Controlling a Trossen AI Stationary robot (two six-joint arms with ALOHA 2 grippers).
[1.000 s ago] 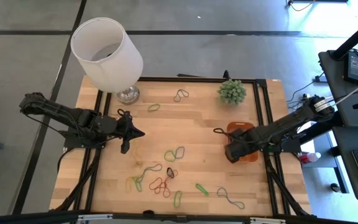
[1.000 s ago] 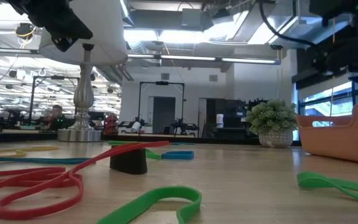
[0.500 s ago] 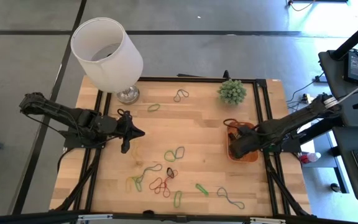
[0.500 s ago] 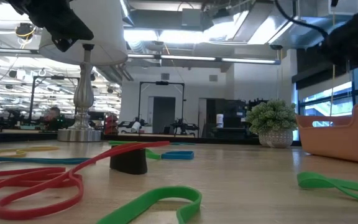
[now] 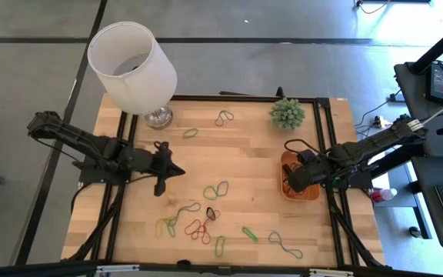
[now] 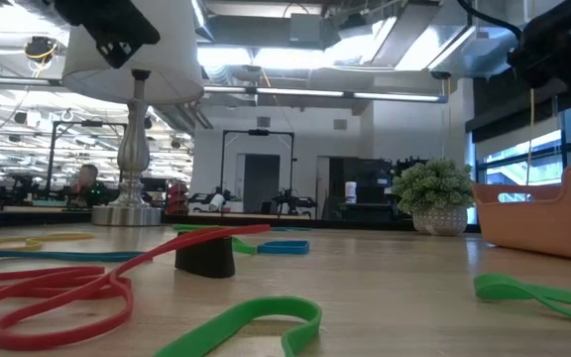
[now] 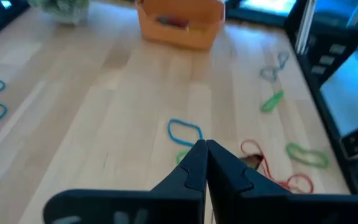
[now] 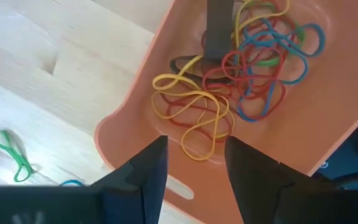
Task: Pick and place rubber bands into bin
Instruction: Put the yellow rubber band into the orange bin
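The right pincer (image 8: pixel 194 163), fingers apart, hangs over the orange bin (image 8: pixel 166 118) at the frame's right. The left pincer (image 7: pixel 205 149) is closed, holding nothing, left of centre above the table (image 5: pixel 244 146).

Light is even and bright on the table (image 5: pixel 237 154) seen from above, with soft short shadows. In the low view, ceiling strip lights at twelve o'clock glare white and the nearest rubber bands (image 6: pixel 57 293) blur. The left wrist view is soft with a blue cast at three o'clock.
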